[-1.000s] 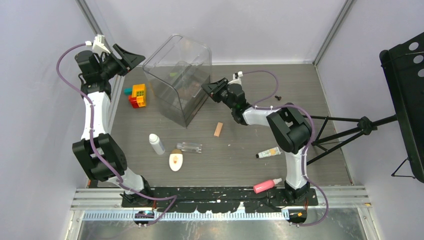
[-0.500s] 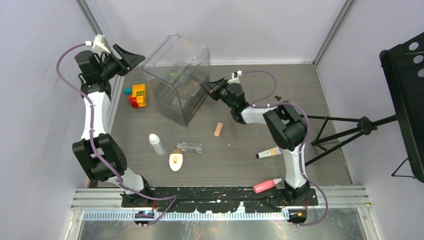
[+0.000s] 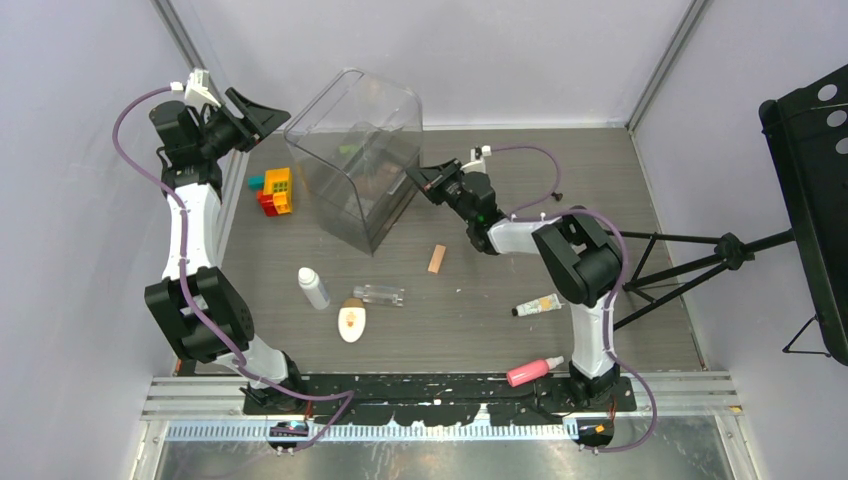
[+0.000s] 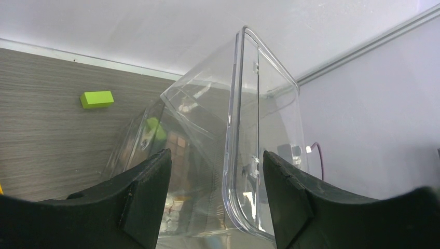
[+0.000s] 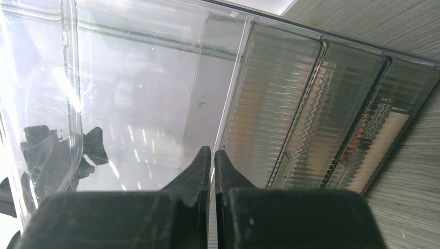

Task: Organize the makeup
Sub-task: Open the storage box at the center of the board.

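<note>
The makeup lies loose on the table: a white bottle [image 3: 313, 288], a clear bottle [image 3: 379, 294], a white oval compact [image 3: 351, 321], a peach sponge [image 3: 437, 258], a cream tube [image 3: 538, 305] and a pink bottle [image 3: 534, 371]. My left gripper [image 3: 255, 112] is open and empty, held high to the left of the clear case [image 3: 355, 160]. In the left wrist view [image 4: 217, 154] its jaws stand wide, with the case's rim [image 4: 236, 129] beyond them. My right gripper [image 3: 418, 177] is shut, its tips [image 5: 213, 150] at the case's right corner edge [image 5: 233, 88].
Colourful toy bricks [image 3: 272, 190] sit left of the case, and a green brick [image 4: 97, 99] lies behind it. A black tripod [image 3: 690, 255] and a stand [image 3: 810, 200] are at the right. A small dark screw [image 3: 552, 194] lies near the back right.
My right gripper has shifted slightly along the case's right side. The left arm, the case and the makeup have not moved.
</note>
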Controlling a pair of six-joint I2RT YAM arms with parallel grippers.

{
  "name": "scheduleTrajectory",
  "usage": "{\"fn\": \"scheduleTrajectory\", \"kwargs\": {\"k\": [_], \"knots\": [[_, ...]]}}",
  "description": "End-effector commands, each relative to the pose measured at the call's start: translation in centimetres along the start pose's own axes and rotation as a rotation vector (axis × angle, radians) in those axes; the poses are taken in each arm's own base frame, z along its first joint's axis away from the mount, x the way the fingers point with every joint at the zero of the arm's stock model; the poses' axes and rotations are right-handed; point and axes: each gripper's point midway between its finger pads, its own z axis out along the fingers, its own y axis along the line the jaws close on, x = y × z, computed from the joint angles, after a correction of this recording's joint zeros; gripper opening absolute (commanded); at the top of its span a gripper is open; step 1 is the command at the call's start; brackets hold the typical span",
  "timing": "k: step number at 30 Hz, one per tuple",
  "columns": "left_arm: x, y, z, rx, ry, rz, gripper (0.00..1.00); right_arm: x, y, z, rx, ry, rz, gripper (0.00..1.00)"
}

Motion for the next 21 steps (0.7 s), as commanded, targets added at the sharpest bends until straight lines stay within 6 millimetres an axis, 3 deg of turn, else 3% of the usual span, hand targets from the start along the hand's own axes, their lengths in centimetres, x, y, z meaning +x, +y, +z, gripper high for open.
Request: {"fn": "scheduleTrajectory", "kwargs": {"k": [1, 8, 16, 21], "knots": [[-0.6, -0.5, -0.1, 0.031, -0.015, 0.020, 0.67, -1.8, 2.7, -1.1, -0.047, -0.053, -0.055, 0.01], [-0.5, -0.6, -0.1, 0.032, -0.014, 0.019, 0.67, -2.3, 3.4, -2.1, -0.055, -0.061, -0.081, 0.01], [-0.6, -0.5, -0.1, 0.031, -0.016, 0.020, 0.67, -2.8, 7.7, -2.5, -0.137, -0.052, -0.114, 0.01], [-0.6, -0.5, -0.1, 0.031, -0.015, 0.019, 0.67, -3.2, 10.3, -2.7, -0.185, -0.051, -0.116, 0.08]]}}
